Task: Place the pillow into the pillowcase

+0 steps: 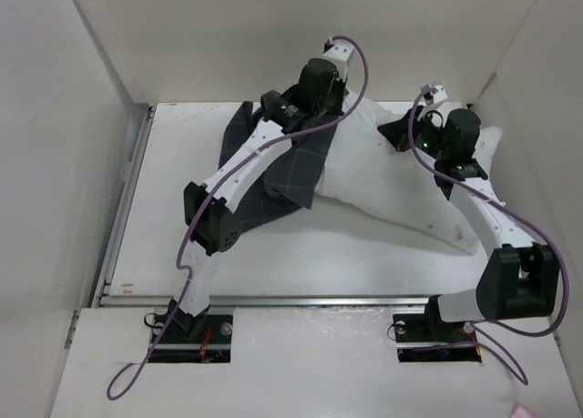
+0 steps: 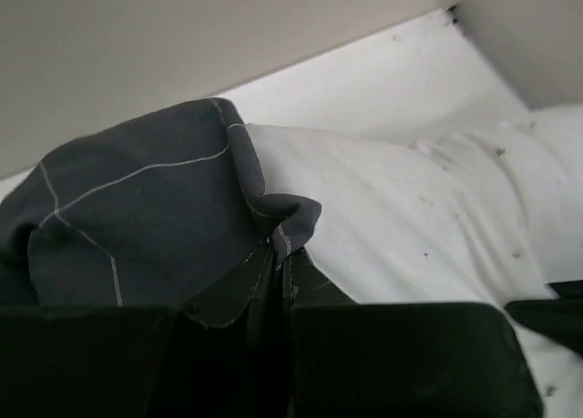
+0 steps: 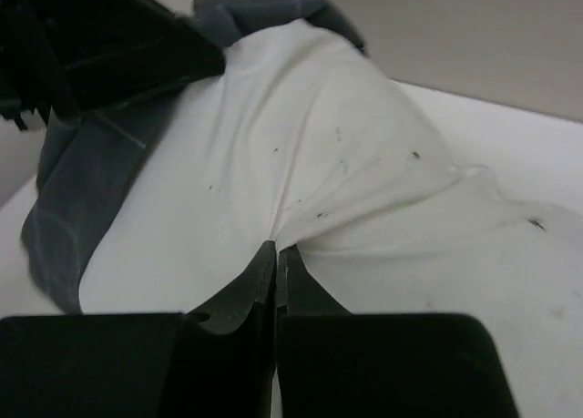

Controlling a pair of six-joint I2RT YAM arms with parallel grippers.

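Observation:
The off-white speckled pillow (image 1: pixel 401 195) lies across the back right of the table. The dark grid-patterned pillowcase (image 1: pixel 291 168) covers its left end. My left gripper (image 1: pixel 339 104) is shut on the pillowcase's hem; in the left wrist view its fingertips (image 2: pixel 284 259) pinch a bunched fold of the pillowcase (image 2: pixel 137 218) at its edge over the pillow (image 2: pixel 410 218). My right gripper (image 1: pixel 390 131) is shut on the pillow; in the right wrist view its fingertips (image 3: pixel 276 249) pinch a tented crease of the pillow (image 3: pixel 301 154). The pillowcase (image 3: pixel 82 190) sits beyond, to the left.
White enclosure walls stand close behind and on both sides. A metal rail (image 1: pixel 123 209) runs along the table's left side and another (image 1: pixel 301 300) along the front. The left arm's dark wrist body (image 3: pixel 109 45) hangs just above the pillow's covered end.

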